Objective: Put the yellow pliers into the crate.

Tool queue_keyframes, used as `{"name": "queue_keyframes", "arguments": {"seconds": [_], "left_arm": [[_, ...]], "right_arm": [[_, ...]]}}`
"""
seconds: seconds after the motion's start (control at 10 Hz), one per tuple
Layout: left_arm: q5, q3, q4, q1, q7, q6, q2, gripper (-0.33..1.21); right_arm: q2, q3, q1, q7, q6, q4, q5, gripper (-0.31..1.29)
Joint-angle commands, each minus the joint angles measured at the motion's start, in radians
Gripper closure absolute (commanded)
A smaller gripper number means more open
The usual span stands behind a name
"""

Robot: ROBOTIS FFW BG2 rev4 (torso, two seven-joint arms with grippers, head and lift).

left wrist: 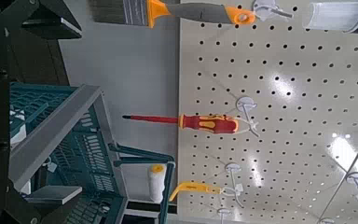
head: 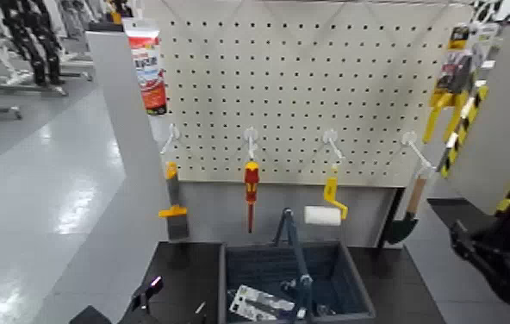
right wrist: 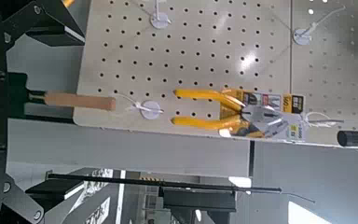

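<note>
While hanging carded (yellow-and-black card), the yellow pliers point(right wrist: 226, 108) show 2 handles; claws' state unclear.

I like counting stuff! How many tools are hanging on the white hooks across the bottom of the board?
4: a brush farthest left, a red-and-yellow screwdriver, a paint roller, and a wooden-handled tool farthest right.

Left hand point(head: 142, 297) low; right hand point(head: 482, 250) raised, open.
</note>
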Motion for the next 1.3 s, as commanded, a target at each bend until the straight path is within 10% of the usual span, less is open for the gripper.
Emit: {"name": "queue_keyframes", "arguments": {"seconds": [0.1,0.8,1.3], "left_arm": [[0.003,-0.005,0.007,-0.008,0.0,0.0,0.007,0.13],[0.011,-0.015,0.014,-0.017,-0.005,-0.002,0.01,0.13],[0.011,-0.021,0.016,-0.023,-0.006,0.0,0.01,0.13]], "right_arm": [[-0.038,-0.052,-0.105,0.029,0.058,0.021,-0.03,0.21],[-0.173,-0.058,-0.394,0.193,0.161,0.193,-0.137,0.21],[-0.256,0.014,-0.592,0.351,0.208,0.392,-0.268,0.21]]}}
